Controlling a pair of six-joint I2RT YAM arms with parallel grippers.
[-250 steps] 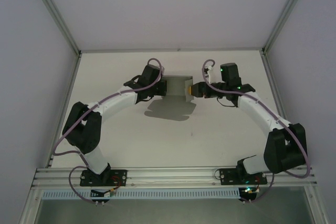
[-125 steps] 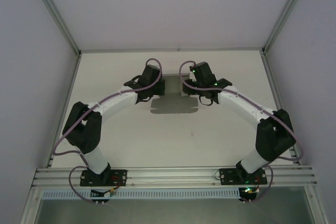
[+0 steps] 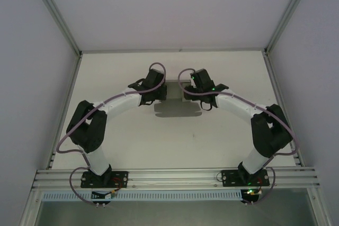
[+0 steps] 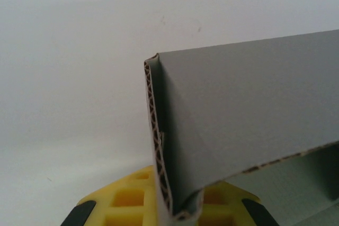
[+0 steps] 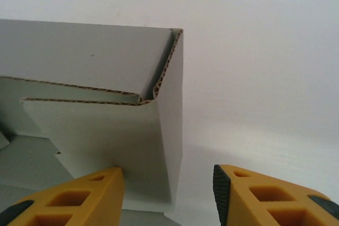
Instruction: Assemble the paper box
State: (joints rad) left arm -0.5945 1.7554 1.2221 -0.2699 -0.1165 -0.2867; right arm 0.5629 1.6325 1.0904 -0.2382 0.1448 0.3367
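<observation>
The paper box [image 3: 175,103] is grey corrugated card, partly folded, at the far middle of the table between both arms. My left gripper [image 3: 164,91] is at its left end. In the left wrist view the yellow fingers [image 4: 124,202] are shut on a doubled side wall of the box [image 4: 254,104], which stands up between them. My right gripper [image 3: 186,93] is at the box's right end. In the right wrist view it [image 5: 167,186] is open and straddles the box's upright end wall [image 5: 170,130]; the left finger [image 5: 79,194] is close to the card and the right finger [image 5: 254,197] stands apart from it.
The white table [image 3: 212,136] lies bare in front of the box. Aluminium frame rails [image 3: 175,177] run along the near edge by the arm bases, and white walls enclose the sides and back.
My right arm has turned and lowered its gripper at the box's right end wall. The box has come down towards the table, with the left gripper holding it throughout.
</observation>
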